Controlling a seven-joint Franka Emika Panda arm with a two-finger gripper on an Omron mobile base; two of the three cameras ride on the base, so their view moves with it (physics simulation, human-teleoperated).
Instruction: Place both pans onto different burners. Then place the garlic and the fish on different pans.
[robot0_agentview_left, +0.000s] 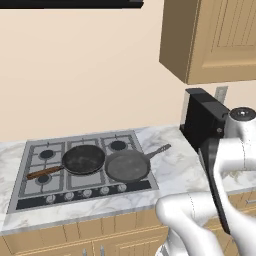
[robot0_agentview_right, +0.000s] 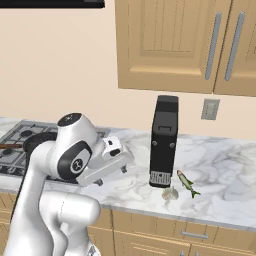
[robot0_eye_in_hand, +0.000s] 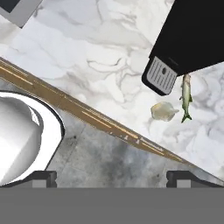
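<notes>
A tall black appliance (robot0_agentview_right: 164, 141) stands on the marble counter (robot0_agentview_right: 225, 170); wooden cabinets (robot0_agentview_right: 172, 45) hang above.

Obstacle: black appliance (robot0_agentview_right: 164, 141), upright on the counter (robot0_agentview_right: 225, 190); I see the fish (robot0_agentview_right: 186, 183) just beside its base at 3 o'clock, the garlic (robot0_agentview_right: 170, 193) at 6 o'clock. Obstacle: wall cabinets (robot0_agentview_right: 172, 45) overhead. Free room: open marble at the fish's 3 o'clock; I note approach from above unobstructed.
</notes>
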